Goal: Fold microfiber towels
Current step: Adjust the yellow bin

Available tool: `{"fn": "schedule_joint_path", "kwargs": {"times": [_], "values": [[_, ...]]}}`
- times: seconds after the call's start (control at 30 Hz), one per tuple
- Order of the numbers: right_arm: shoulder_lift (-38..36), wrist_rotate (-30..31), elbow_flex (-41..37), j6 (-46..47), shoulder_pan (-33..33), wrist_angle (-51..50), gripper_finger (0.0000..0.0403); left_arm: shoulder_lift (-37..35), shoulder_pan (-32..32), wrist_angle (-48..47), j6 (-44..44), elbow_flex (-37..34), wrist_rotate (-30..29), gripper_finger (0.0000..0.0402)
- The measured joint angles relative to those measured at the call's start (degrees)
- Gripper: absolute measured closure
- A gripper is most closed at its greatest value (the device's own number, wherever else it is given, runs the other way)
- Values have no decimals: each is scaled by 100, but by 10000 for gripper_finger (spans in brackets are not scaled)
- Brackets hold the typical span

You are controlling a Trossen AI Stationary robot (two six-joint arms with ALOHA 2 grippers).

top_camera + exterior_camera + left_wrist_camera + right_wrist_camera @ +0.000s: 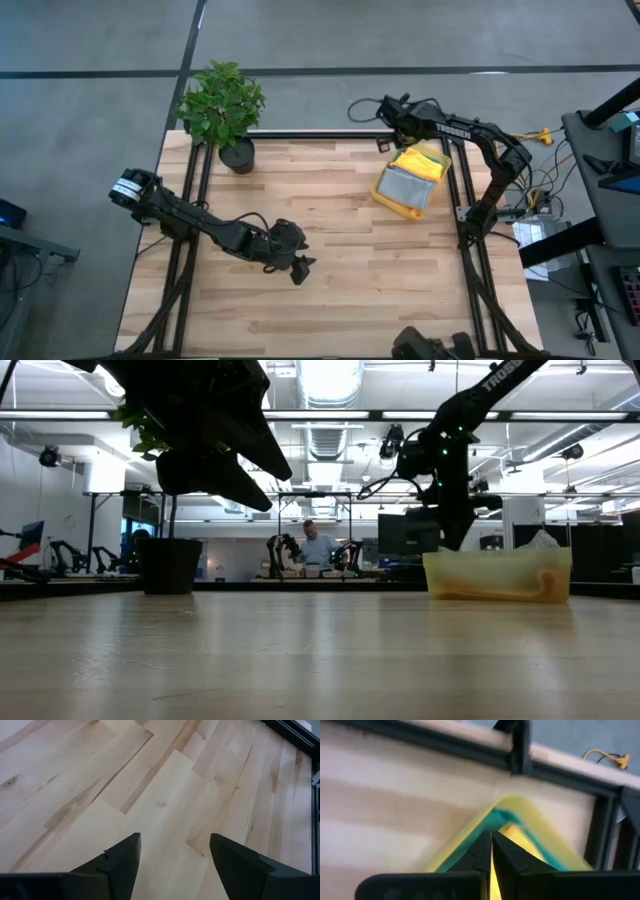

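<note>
I see the right hand [491, 851] with fingers [479, 852] pressed together, above the yellow bin [465, 840]. Inside it lie a teal towel [501, 816] and a yellow towel [517, 836]. The desk [395, 810] lies beyond.

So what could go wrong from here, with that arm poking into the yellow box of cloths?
The right gripper is shut and sits right over the yellow bin, above the yellow towel. With its fingers shut it may snag nothing, or drag several cloths out at once, the grey towel included. The bin sits near the table's far right corner, so a push might shove it toward the edge. The left gripper waits open over bare wood.
</note>
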Motion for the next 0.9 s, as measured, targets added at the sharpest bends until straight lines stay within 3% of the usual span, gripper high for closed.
{"fn": "schedule_joint_path", "kwargs": {"times": [0.27,0.43,0.9], "values": [[92,55,-507,-358,-439,818,394,0,-28,0,-126,-3,-17,175],[433,-727,-513,-557,-676,933,394,0,-75,12,-279,-3,4,175],[667,-1067,-461,-1647,-629,1856,394,0,-105,14,-758,5,85,175]]}}
